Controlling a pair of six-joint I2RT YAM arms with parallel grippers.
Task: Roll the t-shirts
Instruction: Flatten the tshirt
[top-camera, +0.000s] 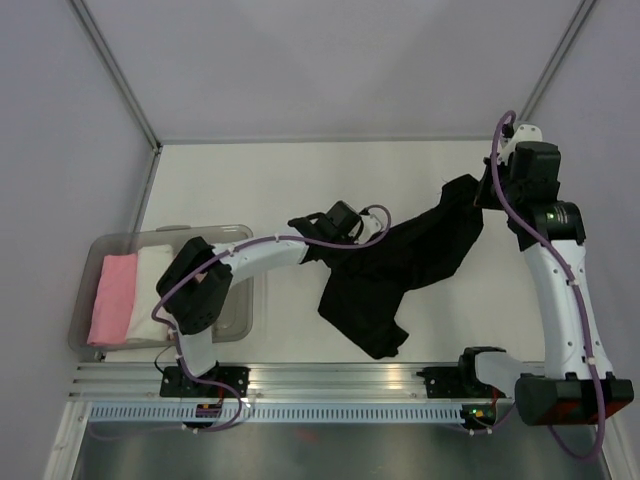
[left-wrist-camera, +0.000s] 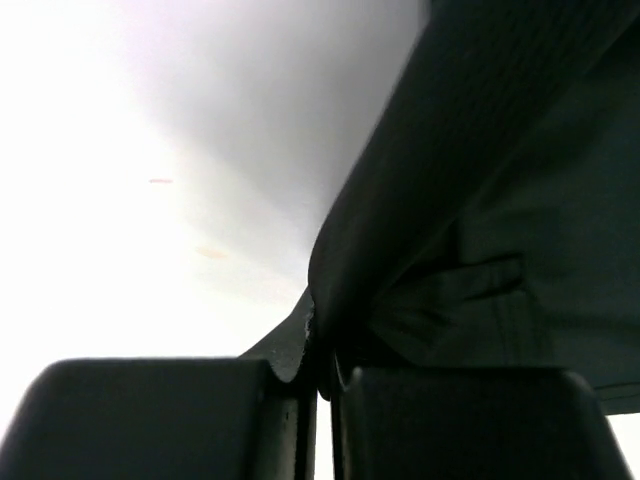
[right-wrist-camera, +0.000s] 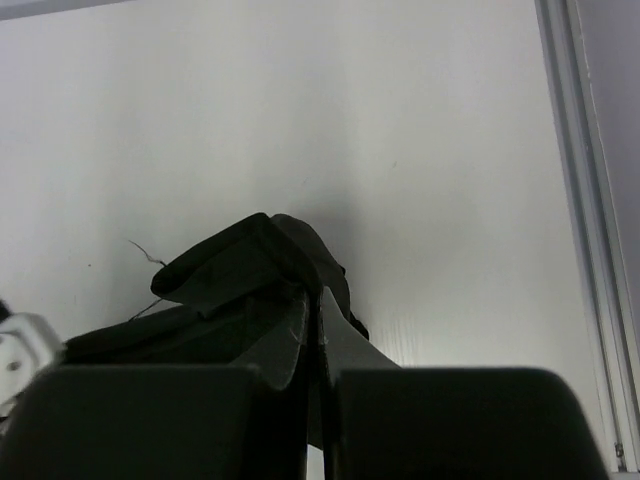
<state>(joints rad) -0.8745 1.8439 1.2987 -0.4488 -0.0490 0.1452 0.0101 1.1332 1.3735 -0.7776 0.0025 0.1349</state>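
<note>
The black t-shirt (top-camera: 400, 265) lies crumpled across the middle of the white table (top-camera: 300, 180), stretched in a loose band from the centre out toward 2 o'clock in the top view. A bunched lobe of it sags toward 6 o'clock, close to the near rail.

The left gripper (left-wrist-camera: 322, 375) is at the shirt's 9 o'clock end. Its fingers are pressed together on a fold of the black cloth, which rises from between them and fills the right half of the left wrist view. The right gripper (right-wrist-camera: 318, 340) is at the shirt's 2 o'clock end, near the far right corner of the table. Its fingers are likewise pinched together on a tuft of the fabric, and a rumpled hump of cloth is held up off the table just beyond them.

At 9 o'clock on the table stands a clear plastic bin (top-camera: 170, 231). Inside it a pink roll (top-camera: 113, 298) and a white roll (top-camera: 150, 290) lie side by side and touching, with the pink one on the outer side
</note>
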